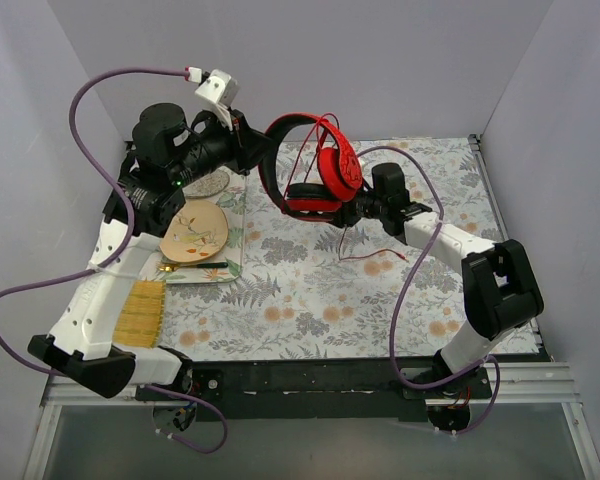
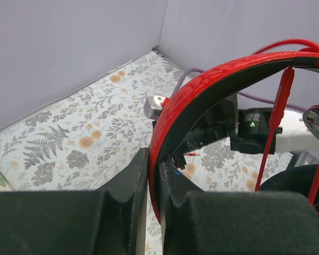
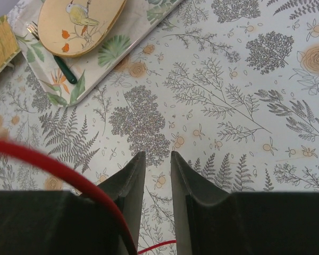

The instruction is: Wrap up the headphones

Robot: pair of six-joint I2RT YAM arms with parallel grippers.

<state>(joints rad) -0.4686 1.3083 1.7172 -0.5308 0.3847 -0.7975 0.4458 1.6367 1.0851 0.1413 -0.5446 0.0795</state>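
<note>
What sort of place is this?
Probably a robot test booth, not a home: plain white walls box in the table, and a left arm and right arm are bolted to a rail at its edge.

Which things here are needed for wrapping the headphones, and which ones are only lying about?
Needed: headphones, cable, left fingers clamped on the headband.
Lying about: tray, plate, green-handled utensil, yellow mat.

Red headphones (image 1: pixel 338 165) raised in air, headband (image 1: pixel 290 121) arched, thin cable (image 1: pixel 372 258) trailing below.
</note>
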